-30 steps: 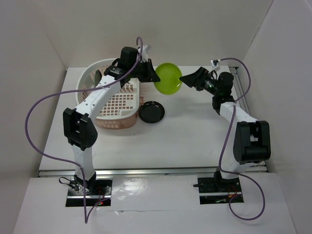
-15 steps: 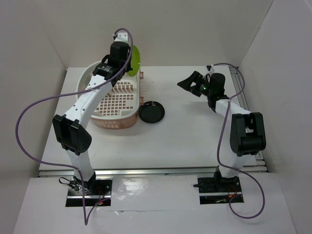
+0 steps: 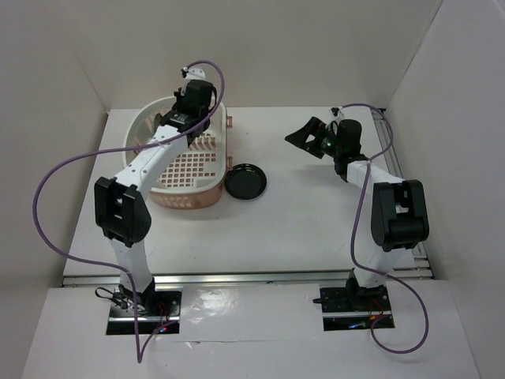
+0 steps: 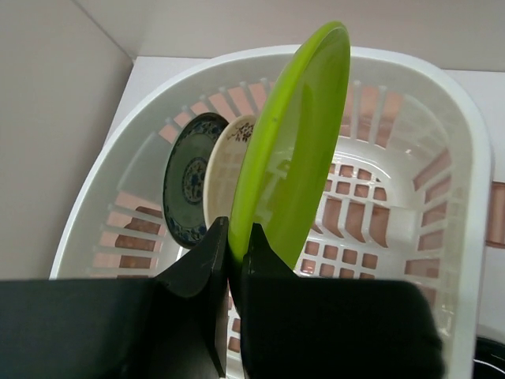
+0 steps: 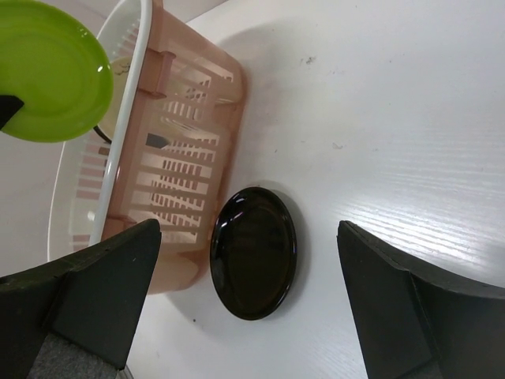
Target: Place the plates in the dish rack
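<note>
My left jaws are pinched tight on the near rim of the lime green plate point(image 4: 296, 150), which I hold on edge, nearly upright, above the open dish rack point(image 4: 473, 181). On edge is the point. The teal-blue plate point(image 4: 188, 185) and the cream plate point(image 4: 229, 170) stand that way inside, side by side toward 10 o'clock in my left wrist view, and the green one lines up next in the row, on their 3 o'clock side. Gripping only the rim leaves the rest of the disc free to go down into the rack, I judge.

My right jaws are spread wide and hold nothing, hanging over the surface point(image 3: 316, 213) at about 2 o'clock in the top view. The black plate point(image 5: 254, 253) lies flat on the surface just beside the rack's wall, at its 4 o'clock corner from above — the one plate left out.

The top view hides the green plate under my left wrist; the left wrist view shows it and the two standing plates. The right wrist view alone shows the green plate from outside, raised over the rack's rim — whether the black plate touches the wall I cannot tell.
</note>
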Motion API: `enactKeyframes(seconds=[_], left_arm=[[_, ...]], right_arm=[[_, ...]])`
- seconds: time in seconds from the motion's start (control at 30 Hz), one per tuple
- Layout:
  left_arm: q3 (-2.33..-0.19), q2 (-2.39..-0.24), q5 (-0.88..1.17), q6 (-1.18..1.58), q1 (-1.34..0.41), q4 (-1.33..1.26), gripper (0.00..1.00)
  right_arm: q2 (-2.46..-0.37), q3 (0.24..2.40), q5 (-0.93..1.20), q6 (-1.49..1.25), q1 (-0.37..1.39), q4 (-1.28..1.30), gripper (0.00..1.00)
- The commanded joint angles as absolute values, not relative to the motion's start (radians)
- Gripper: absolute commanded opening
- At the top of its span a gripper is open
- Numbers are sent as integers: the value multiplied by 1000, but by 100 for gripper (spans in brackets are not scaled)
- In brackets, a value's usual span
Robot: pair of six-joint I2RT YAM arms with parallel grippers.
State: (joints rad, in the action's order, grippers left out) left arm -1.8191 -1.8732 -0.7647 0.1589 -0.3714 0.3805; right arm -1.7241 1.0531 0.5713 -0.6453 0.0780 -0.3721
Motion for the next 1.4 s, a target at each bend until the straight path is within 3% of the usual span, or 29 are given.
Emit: enactKeyframes(seconds=[0.0,0.6,1.37], left_arm=[[-1836,-1907,-828,166,-348,325,0],[-1879,-2039,-755,287,-281,428,0],[-1861,-2049,-788,278,-281,419,0]], right_arm=[[-1729,1062,586,-644,86,-408,100],[-1747,1062,595,-653,86,-417,100],[-1756,1062,614,-672,86,-445,100]])
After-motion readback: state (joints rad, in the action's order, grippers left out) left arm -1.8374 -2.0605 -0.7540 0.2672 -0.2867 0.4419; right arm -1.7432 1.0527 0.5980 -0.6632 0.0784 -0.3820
